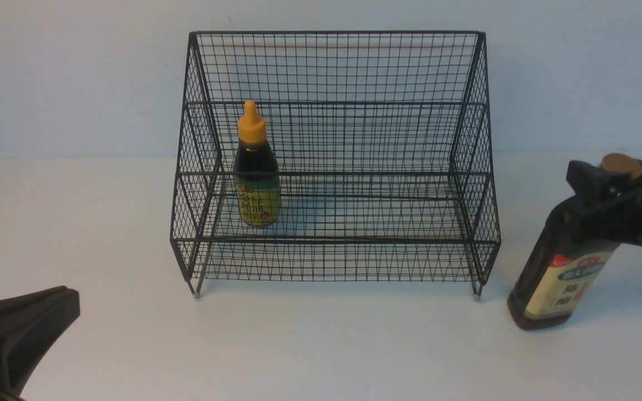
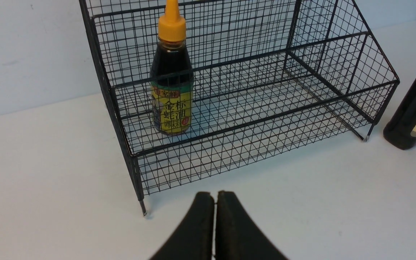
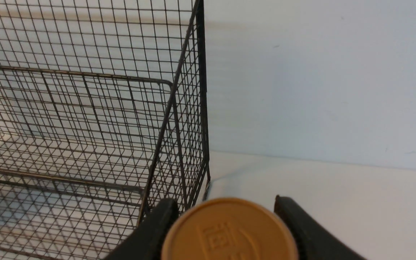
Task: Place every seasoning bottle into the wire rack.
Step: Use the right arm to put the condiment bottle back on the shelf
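The small seasoning bottle (image 1: 257, 184) (image 2: 172, 104), with an orange pointed cap and a yellow-green label, stands upright at the left end of the wire rack's (image 1: 343, 67) (image 2: 302, 90) (image 3: 85, 108) lower tier. The taller seasoning bottle (image 1: 569, 284) (image 2: 415, 119), with a cream label, stands on the table just right of the rack. My right gripper (image 1: 599, 184) (image 3: 226, 206) is closed around its neck under the tan cap (image 3: 229, 234), one finger on each side. My left gripper (image 1: 67, 303) (image 2: 215, 196) hovers shut and empty near the table's front left, before the rack's left foot.
The white table (image 1: 321, 345) runs back to a pale wall. The rack's upper tier and the right part of its lower tier hold nothing. The rack's right foot (image 1: 477, 295) stands close to the taller bottle's base.
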### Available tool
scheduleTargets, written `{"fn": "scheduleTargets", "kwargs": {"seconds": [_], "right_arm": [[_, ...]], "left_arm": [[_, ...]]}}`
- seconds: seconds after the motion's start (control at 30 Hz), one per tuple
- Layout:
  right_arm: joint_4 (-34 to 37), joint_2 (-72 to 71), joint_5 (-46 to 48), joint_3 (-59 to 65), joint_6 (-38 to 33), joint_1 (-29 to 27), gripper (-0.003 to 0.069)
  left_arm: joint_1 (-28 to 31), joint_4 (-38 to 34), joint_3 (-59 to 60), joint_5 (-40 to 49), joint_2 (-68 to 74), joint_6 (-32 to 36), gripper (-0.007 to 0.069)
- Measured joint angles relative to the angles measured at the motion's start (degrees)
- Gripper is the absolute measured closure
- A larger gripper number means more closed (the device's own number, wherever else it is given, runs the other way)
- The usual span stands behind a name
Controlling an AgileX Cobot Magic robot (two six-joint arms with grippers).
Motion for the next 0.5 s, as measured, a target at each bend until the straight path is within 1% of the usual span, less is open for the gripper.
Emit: {"fn": "scheduleTargets", "kwargs": {"seconds": [0.03, 0.07, 0.1, 0.13, 0.17, 0.2, 0.3, 0.37, 0.43, 0.5], "right_arm": [[0.0, -0.9, 1.1, -0.3, 0.0, 0.0, 0.0345], [0.0, -3.2, 5.1, -2.2, 0.0, 0.0, 0.0345], [-0.1, -3.3, 5.6, -2.5, 0.0, 0.0, 0.0345], [-0.1, -4.7, 8.9, -5.1, 0.0, 0.0, 0.0345], [-0.1, -4.7, 9.4, -5.1, 0.0, 0.0, 0.0345], [-0.2, -5.6, 13.8, -8.8, 0.0, 0.0, 0.0345], [-0.3, -6.1, 18.7, -13.4, 0.0, 0.0, 0.0345], [-0.4, -6.1, 23.1, -17.2, 0.0, 0.0, 0.0345], [-0.4, -6.1, 25.5, -20.2, -0.1, 0.1, 0.0345], [-0.4, -6.1, 25.9, -21.3, -0.1, 0.1, 0.0345]], "left_arm": [[0.0, 0.0, 0.0, 0.0, 0.0, 0.0, 0.0629], [0.0, 0.0, 0.0, 0.0, 0.0, 0.0, 0.0629], [0.0, 0.0, 0.0, 0.0, 0.0, 0.0, 0.0629], [0.0, 0.0, 0.0, 0.0, 0.0, 0.0, 0.0629], [0.0, 0.0, 0.0, 0.0, 0.0, 0.0, 0.0629], [0.0, 0.0, 0.0, 0.3, -0.1, 0.0, 0.0629], [0.0, 0.2, 0.0, 1.8, -0.9, 0.0, 0.0629], [0.0, 1.3, 0.0, 4.6, -2.4, -0.4, 0.0629], [0.0, 4.0, 0.0, 8.6, -6.1, -3.7, 0.0629], [0.0, 5.6, 0.0, 9.9, -8.0, -5.6, 0.0629]]}}
